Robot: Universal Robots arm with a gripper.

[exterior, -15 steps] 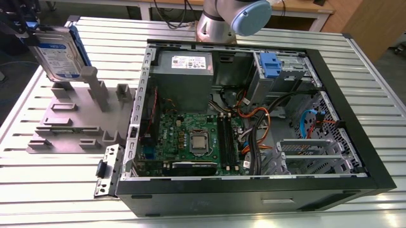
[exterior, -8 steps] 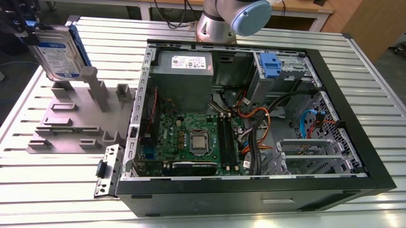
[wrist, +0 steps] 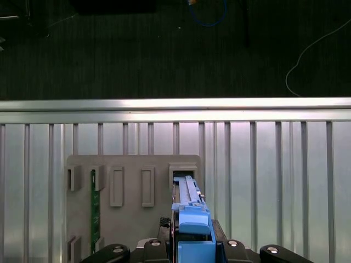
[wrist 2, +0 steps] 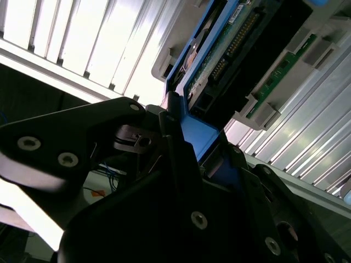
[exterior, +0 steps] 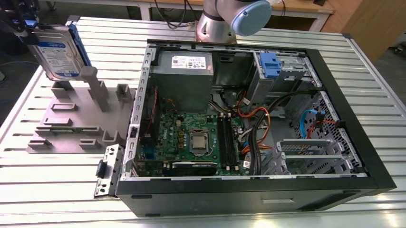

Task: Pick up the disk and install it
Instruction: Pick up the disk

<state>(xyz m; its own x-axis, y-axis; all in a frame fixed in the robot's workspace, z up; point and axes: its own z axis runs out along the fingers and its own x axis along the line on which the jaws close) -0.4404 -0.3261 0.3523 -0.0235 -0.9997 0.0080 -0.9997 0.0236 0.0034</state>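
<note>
Clamping the silver hard drive in blue plastic carrier (exterior: pixel 58 53), claw (wrist: pixel 193 247) holds it upright over grey slotted stand (exterior: pixel 70 121). Lift straight, no tilt.

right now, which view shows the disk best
The exterior view: the disk faces the camera, label and blue carrier frame plain. In the second wrist view the disk shows its connector side close up; in the first wrist view the disk is edge-on.
</note>
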